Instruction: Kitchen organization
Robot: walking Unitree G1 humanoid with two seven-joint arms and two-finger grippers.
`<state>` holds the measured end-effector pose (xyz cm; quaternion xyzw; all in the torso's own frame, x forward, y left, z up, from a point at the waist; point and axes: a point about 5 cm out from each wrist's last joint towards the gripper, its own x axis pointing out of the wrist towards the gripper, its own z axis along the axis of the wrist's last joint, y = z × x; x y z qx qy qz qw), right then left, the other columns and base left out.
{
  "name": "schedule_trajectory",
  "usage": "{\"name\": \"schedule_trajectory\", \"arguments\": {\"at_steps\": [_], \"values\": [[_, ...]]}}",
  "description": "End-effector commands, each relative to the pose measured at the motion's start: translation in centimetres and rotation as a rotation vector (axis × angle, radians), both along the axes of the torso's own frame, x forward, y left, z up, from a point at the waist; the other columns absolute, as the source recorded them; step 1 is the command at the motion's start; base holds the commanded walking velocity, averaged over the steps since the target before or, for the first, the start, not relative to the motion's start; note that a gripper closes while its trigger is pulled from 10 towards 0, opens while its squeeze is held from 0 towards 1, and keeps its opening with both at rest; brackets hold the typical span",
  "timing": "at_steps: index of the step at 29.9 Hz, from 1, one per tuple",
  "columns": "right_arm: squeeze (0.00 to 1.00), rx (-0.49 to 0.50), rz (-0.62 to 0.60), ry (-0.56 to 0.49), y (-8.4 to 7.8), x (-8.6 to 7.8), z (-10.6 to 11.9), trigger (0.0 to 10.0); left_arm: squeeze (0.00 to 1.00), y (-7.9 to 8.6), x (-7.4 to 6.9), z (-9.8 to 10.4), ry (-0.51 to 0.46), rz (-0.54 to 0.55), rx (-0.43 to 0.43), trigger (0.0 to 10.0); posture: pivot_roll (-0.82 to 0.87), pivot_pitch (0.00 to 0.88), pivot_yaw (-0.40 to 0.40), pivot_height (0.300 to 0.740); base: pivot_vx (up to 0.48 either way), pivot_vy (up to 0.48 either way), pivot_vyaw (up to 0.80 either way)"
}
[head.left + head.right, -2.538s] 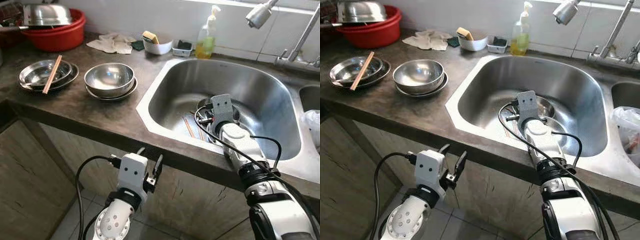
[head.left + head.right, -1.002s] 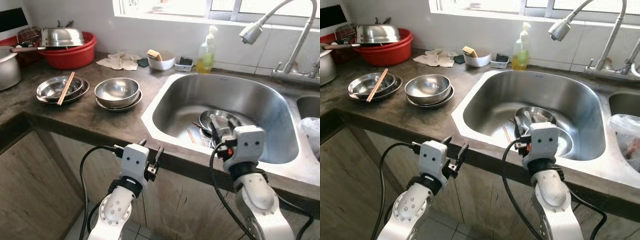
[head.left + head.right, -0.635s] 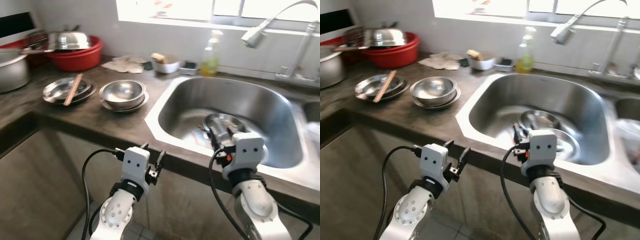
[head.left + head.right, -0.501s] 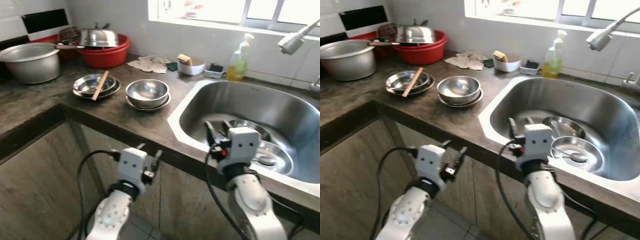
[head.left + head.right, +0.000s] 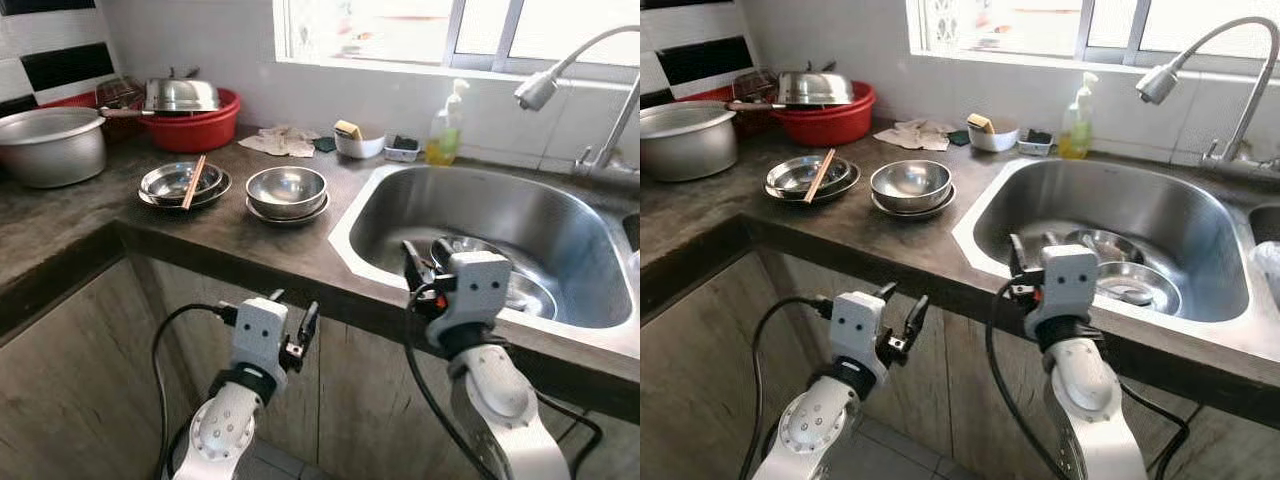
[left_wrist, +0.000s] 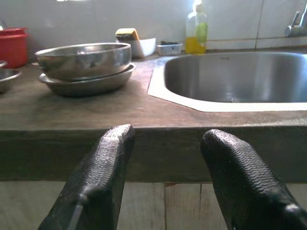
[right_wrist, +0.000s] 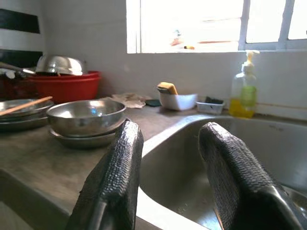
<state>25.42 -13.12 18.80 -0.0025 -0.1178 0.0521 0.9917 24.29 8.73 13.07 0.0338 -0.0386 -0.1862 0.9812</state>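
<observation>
Right gripper (image 7: 165,158) fingers spread apart, holding nothing, raised at the sink (image 5: 980,215) front rim. Left gripper (image 6: 165,165) also open and empty, below the counter (image 5: 230,240) edge.

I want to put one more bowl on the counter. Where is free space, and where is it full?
Free: the counter strip between the stacked bowls and the front edge, and the corner between the pot and the plates with chopsticks. Crowded: the back wall near the red basin, and the sink bottom.
</observation>
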Motion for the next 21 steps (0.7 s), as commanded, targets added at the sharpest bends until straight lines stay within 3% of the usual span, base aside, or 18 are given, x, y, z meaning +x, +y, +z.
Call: {"name": "schedule_trajectory", "arguments": {"at_steps": [1,14,21], "values": [[0.00,-0.010,0.016,-0.006,0.3,0.4,0.3,10.0,0.00,-0.1,0.0,0.3,-0.012,0.005,0.003,10.0,0.03,0.000,-0.019,0.740,0.000,0.000,0.80],[0.00,-0.013,0.031,-0.015,0.5,1.3,1.0,10.0,0.00,0.1,0.4,1.0,-0.044,0.032,0.015,10.0,0.04,0.000,-0.024,0.740,0.000,0.000,0.80],[0.00,-0.007,0.034,-0.018,0.3,1.9,1.3,10.0,0.00,0.4,0.7,1.0,-0.048,0.045,0.037,10.0,0.03,0.000,-0.025,0.740,0.324,0.000,0.00]]}}
